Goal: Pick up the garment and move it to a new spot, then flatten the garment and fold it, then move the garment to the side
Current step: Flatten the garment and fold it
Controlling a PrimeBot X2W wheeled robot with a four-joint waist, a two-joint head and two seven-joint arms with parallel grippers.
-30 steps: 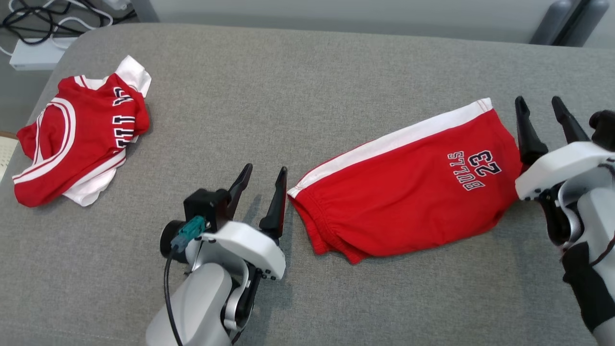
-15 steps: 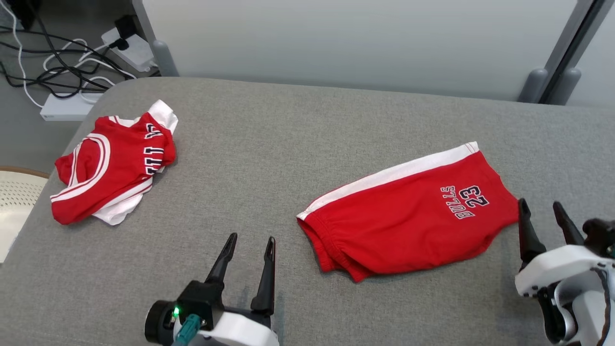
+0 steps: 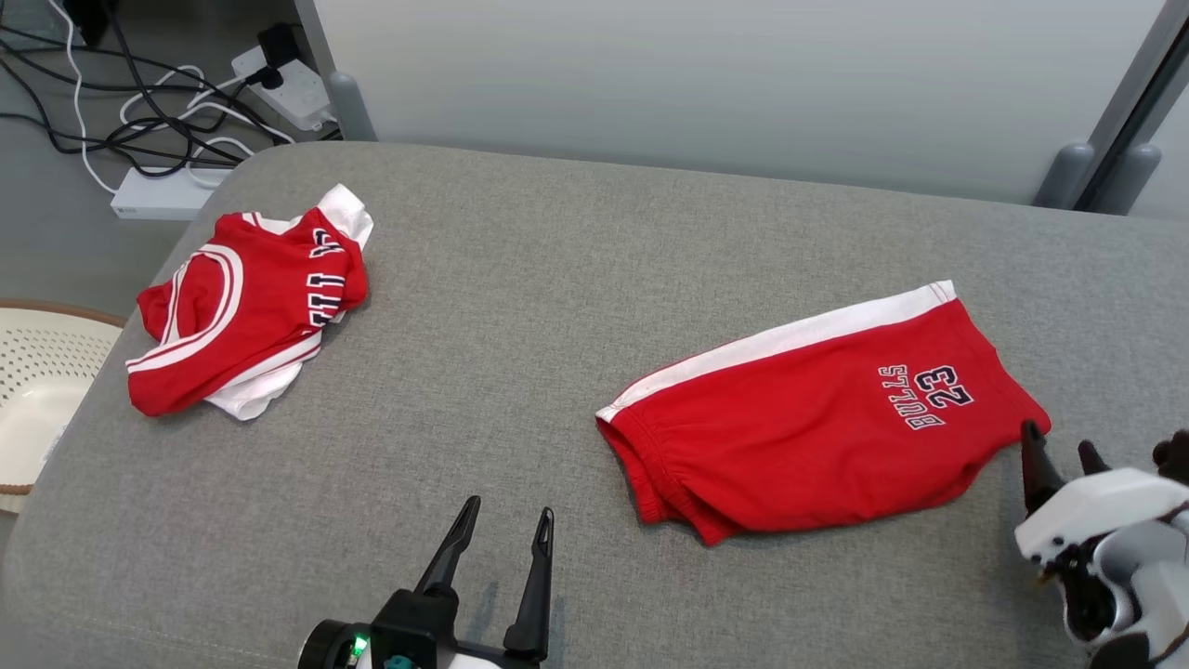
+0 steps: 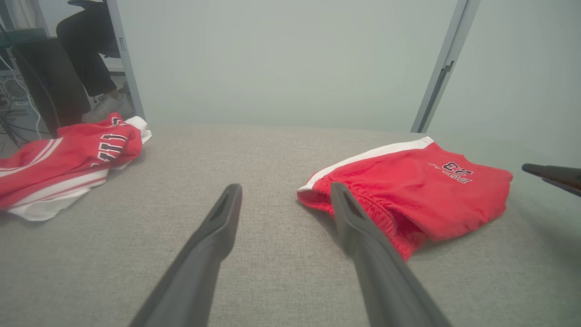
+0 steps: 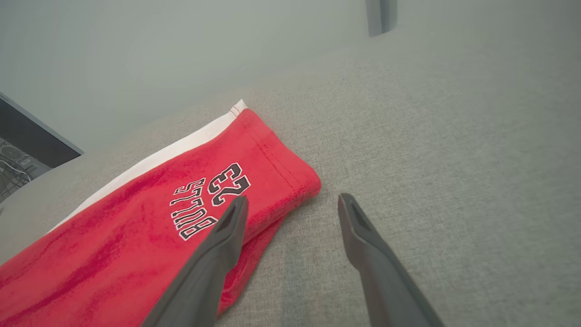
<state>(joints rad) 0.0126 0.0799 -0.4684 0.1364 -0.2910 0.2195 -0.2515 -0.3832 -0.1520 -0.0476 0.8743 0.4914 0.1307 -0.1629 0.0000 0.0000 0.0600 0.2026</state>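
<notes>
The garment, red shorts (image 3: 817, 418) with a white side stripe and "BULLS 23" print, lies folded flat on the grey padded surface (image 3: 557, 260), right of centre. My left gripper (image 3: 511, 507) stands open near the front edge, left of the waistband and apart from it. In the left wrist view the shorts (image 4: 408, 190) lie just beyond the right finger of the open left gripper (image 4: 285, 188). My right gripper (image 3: 1057, 439) is open beside the hem corner. In the right wrist view its left finger hangs over the shorts (image 5: 159, 218), and the right gripper (image 5: 292, 199) holds nothing.
A crumpled red and white jersey (image 3: 241, 307) lies at the far left of the surface. A white perforated basket (image 3: 37, 372) stands off the left edge. Cables and a power strip (image 3: 158, 195) lie on the floor behind. A person's leg (image 4: 86, 54) shows at the back left.
The head camera has tilted up and shifted. Both open grippers have drawn back toward the near edge. The shorts and the jersey lie as before.
</notes>
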